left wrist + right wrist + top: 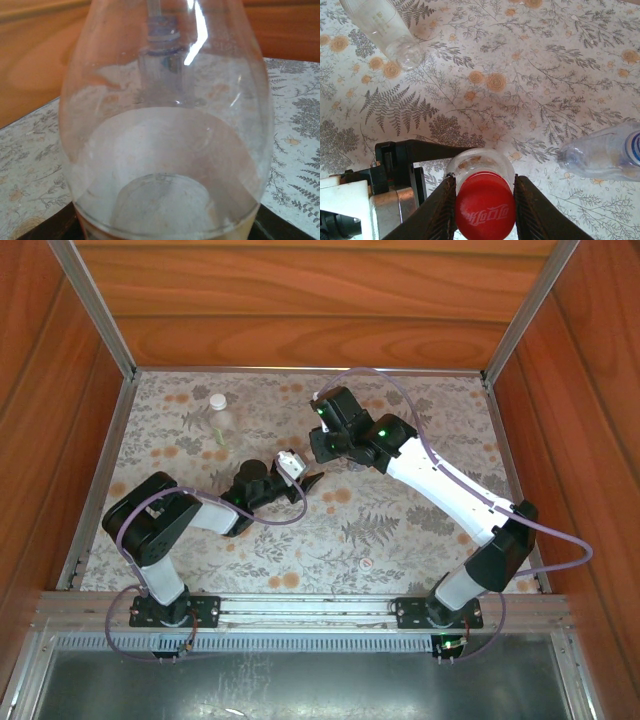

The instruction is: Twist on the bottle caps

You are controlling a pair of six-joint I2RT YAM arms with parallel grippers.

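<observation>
Right wrist view had the right gripper (485, 212) closed narrowly on the red cap (485, 210), one dark finger (442, 210) pressed against the cap at its 9 o'clock side and the other at 3 o'clock. The cap sat on the mouth of a clear bottle (475, 162), whose shoulder showed just past the cap at 12 o'clock.

The left gripper (308, 482) reached that bottle from 9 o'clock. In the left wrist view the bottle stood hard against the lens, with dark finger parts at both lower corners, so the left fingers looked closed round its body.

Farther out on the flowered table (545, 75), a slim bottle (605, 155) with a blue ring lay at 2 o'clock from the cap. A plain bottle (385, 25) was well apart at 11 o'clock, and in the top view it carried a white cap (217, 400).
</observation>
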